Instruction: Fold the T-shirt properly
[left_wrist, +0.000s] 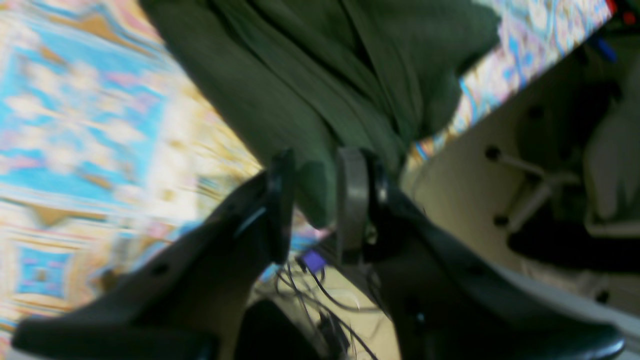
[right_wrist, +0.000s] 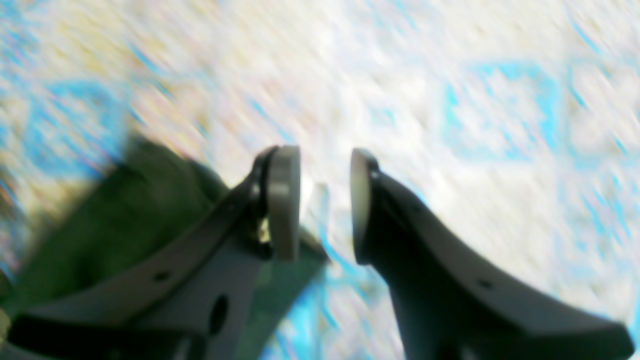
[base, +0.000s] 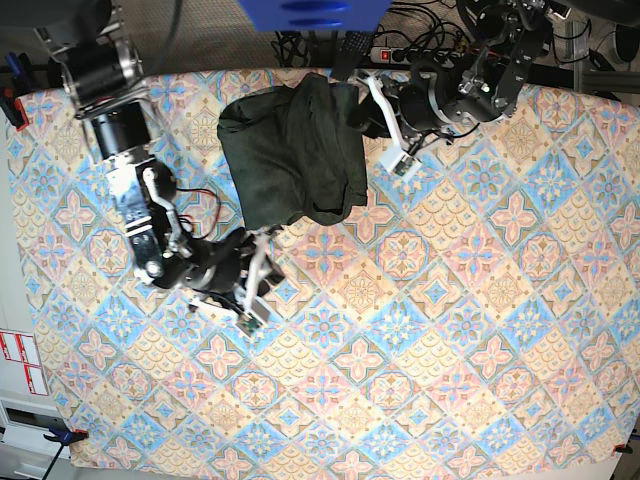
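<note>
The dark olive T-shirt (base: 295, 155) lies bunched in a heap at the table's far middle. My left gripper (base: 360, 112) is at its right edge. In the left wrist view a fold of the T-shirt (left_wrist: 320, 90) shows behind the two fingers of the left gripper (left_wrist: 317, 200), which is partly open. My right gripper (base: 262, 283) hovers just below the heap's lower tip. In the right wrist view the right gripper (right_wrist: 325, 202) stands open with only tablecloth in the gap. The T-shirt (right_wrist: 125, 225) shows behind its left finger (right_wrist: 283, 200).
A patterned blue, pink and tan tablecloth (base: 430, 330) covers the table. Cables and a power strip (base: 375, 48) lie beyond the far edge, beside a blue object (base: 305, 12). A chair base (left_wrist: 530, 185) shows on the floor past the table edge.
</note>
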